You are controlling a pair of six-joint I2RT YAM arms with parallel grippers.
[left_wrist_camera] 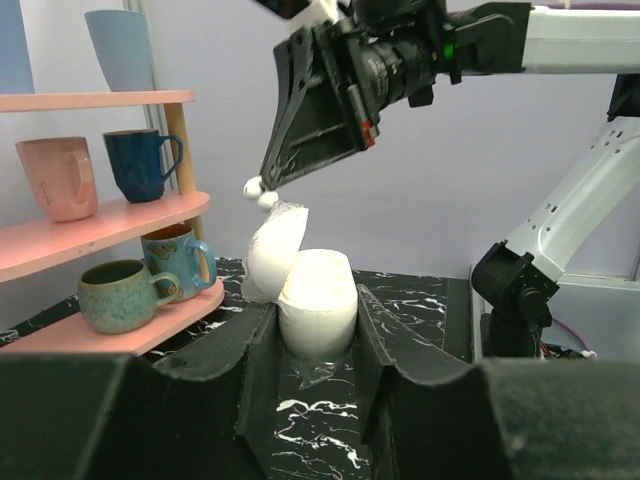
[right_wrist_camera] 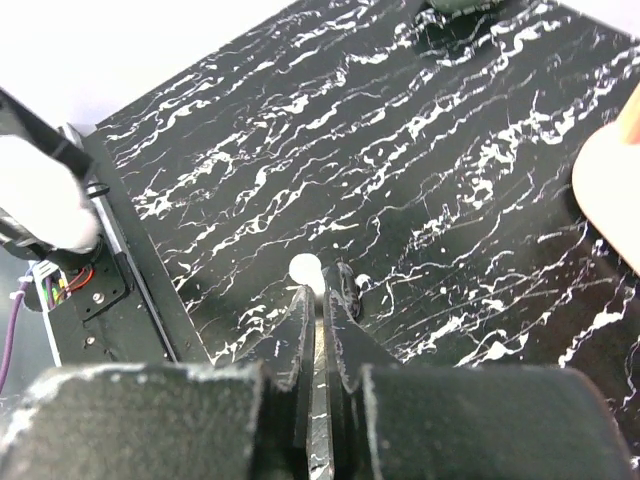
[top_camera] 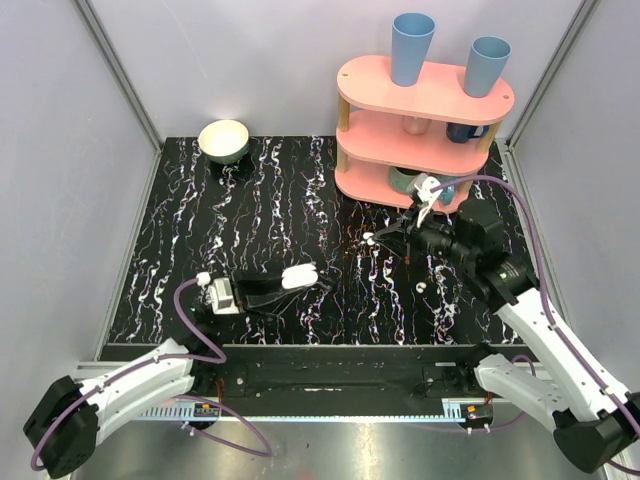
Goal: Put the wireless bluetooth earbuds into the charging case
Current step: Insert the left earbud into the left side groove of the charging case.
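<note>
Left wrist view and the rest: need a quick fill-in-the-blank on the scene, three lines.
1. The left gripper is shut on the charging case, whose lid stands ___.
2. The right gripper pinches one white ___ at its tips.
3. The pink shelf carries ___ blue cups on its top tier.
Missing: open; earbud; two.

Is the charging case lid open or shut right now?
Open. In the left wrist view the lid tilts up and back from the charging case, which the left claw grips by its base.
</note>
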